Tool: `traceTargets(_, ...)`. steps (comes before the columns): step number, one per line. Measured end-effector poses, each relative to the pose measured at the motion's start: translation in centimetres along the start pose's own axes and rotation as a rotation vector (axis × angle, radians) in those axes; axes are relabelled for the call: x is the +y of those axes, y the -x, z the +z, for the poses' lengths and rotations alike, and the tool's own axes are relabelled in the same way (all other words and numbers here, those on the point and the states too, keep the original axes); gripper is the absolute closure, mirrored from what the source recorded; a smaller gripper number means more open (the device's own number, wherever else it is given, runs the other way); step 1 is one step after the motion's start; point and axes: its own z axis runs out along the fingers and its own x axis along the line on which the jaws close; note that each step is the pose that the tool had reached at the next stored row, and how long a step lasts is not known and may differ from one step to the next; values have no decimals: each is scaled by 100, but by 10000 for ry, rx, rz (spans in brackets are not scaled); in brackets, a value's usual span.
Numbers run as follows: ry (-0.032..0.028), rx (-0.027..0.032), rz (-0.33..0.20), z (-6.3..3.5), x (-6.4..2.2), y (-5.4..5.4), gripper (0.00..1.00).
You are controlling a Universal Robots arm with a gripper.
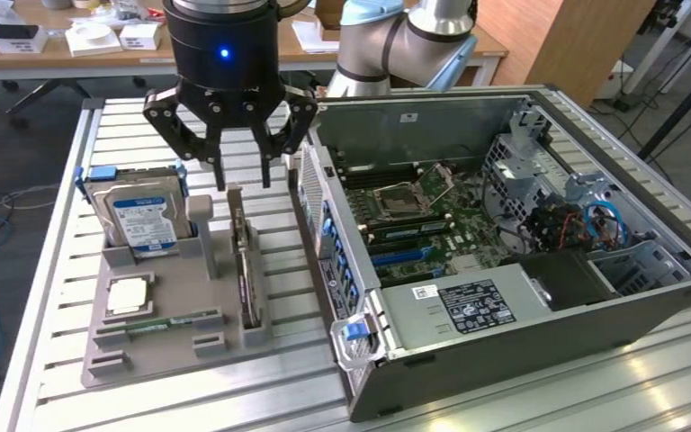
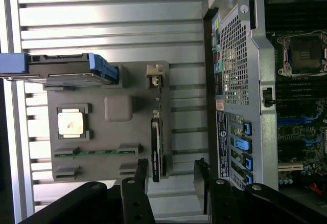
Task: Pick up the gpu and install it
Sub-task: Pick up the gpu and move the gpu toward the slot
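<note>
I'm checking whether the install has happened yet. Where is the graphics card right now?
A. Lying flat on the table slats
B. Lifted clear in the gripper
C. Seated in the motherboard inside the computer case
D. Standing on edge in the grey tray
D: the graphics card stands on edge in a slot of the grey tray, outside the computer case, with the open gripper above it.

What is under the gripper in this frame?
The gpu, standing on edge in the grey holder, below the open gripper and not gripped. Its bottom edge is covered by the holder's slot.
</note>
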Motion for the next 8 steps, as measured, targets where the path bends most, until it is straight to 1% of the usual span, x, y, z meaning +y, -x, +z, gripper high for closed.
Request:
traceTargets(3, 2, -2, 0, 14, -1, 0, 51)
traceTargets(8, 0, 0, 0, 88, -4, -2, 51)
